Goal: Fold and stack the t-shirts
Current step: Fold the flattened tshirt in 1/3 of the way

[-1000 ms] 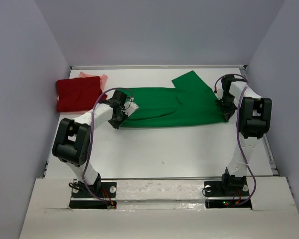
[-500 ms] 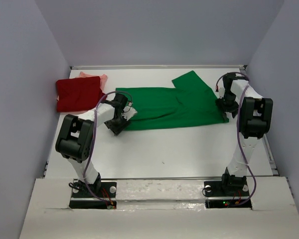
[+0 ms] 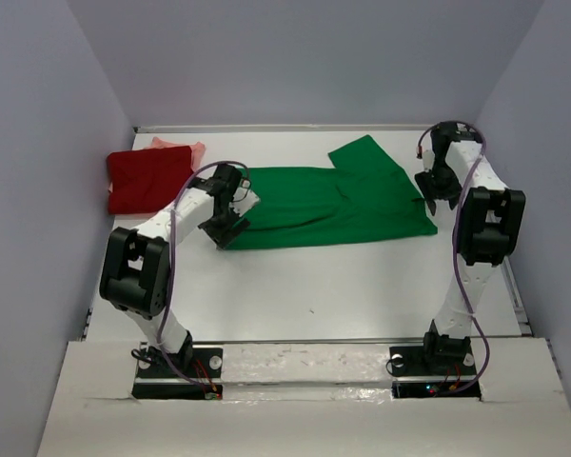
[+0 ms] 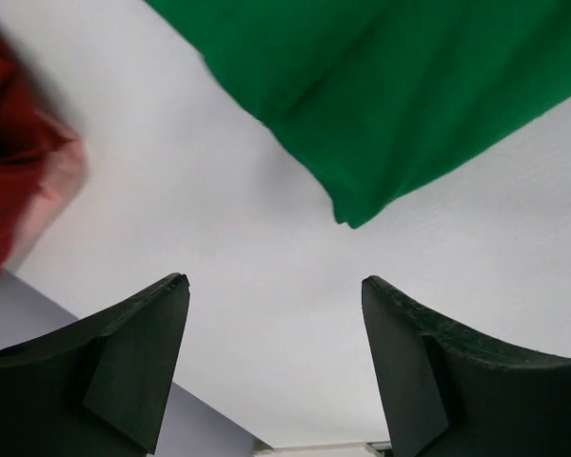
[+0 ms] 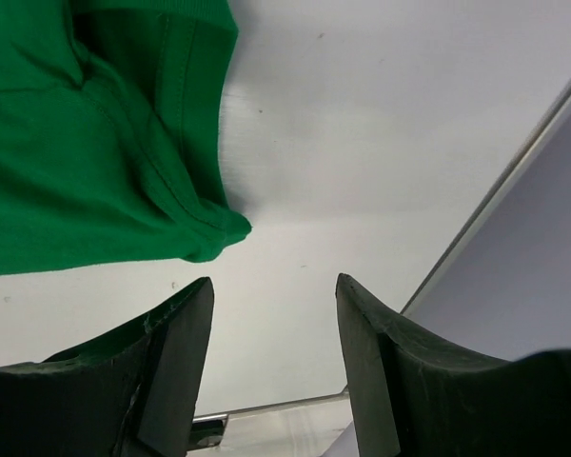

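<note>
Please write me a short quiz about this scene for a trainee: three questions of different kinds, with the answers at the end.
1. True or false: the green t-shirt lies free of the left pincer.
2. Which shirt lies on the pink t-shirt? A) the green one; B) the dark red t-shirt; C) none.
3. Fill in: the jaws of the right pincer stand ___.
Key: 1 true; 2 B; 3 open.

Soft, even light fills all three views, leaving only faint shadows on the white table [image 3: 314, 286], the overhead view sharp, while the dark red shirt [image 4: 5, 162] at nine o'clock in the left wrist view is smeared with blur.
</note>
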### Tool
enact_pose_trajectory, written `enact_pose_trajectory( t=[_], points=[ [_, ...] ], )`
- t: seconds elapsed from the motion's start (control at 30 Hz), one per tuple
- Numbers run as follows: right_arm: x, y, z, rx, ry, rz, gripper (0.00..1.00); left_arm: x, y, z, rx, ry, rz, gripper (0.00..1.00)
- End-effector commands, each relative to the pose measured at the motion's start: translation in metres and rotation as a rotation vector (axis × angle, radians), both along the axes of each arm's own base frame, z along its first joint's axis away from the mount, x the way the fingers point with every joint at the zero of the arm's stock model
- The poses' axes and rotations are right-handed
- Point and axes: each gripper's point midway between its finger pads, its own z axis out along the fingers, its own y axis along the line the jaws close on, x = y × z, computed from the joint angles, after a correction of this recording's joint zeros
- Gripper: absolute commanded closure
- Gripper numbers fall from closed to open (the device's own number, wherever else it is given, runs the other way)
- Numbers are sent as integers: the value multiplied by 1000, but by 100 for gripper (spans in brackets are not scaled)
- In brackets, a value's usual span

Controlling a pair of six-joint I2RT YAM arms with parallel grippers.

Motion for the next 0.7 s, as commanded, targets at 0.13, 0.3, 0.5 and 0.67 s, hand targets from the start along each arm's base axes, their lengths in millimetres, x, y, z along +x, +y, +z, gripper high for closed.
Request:
enact_pose_trajectory(
  t=[0.13, 0.3, 0.5, 0.67],
  points=[
    [10, -4, 55, -12, -132, -15, 40, 47, -14, 98, -108, -296, -14, 14],
    [15, 2, 53, 20, -166, -53, 41, 57, -41, 93, -236, -307, -58, 20],
    [12, 1, 48, 14, -174, -73, 42, 57, -49, 56, -249, -223, -100, 53],
    [4, 2, 37, 11, -158, -86, 42, 54, -51, 37, -238, -187, -173, 59]
  ],
)
